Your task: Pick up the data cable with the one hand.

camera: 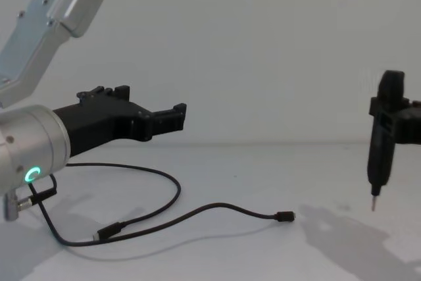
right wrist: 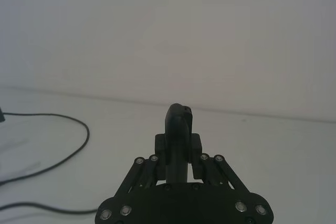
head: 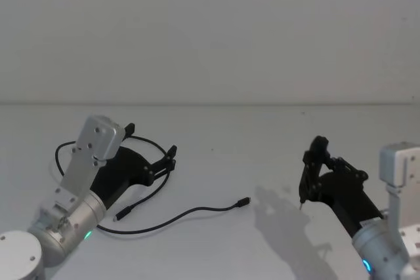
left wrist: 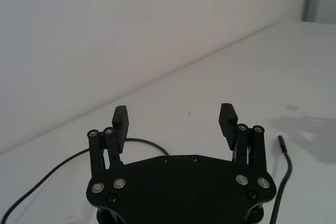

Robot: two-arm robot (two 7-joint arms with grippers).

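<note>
Jaws spread wide and empty, the left gripper hangs above the left part of the desk, seemingly poised to drop onto the data cable curled there, while the right gripper idles near the right edge, clamping a pen-like tool.

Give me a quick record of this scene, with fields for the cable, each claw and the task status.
cable: black, lying in loose curves on the table
left claw: open, raised above the cable's loop, not touching it
right claw: shut on a pen-like tool, tip down, away from the cable
status: cable not yet picked up
</note>
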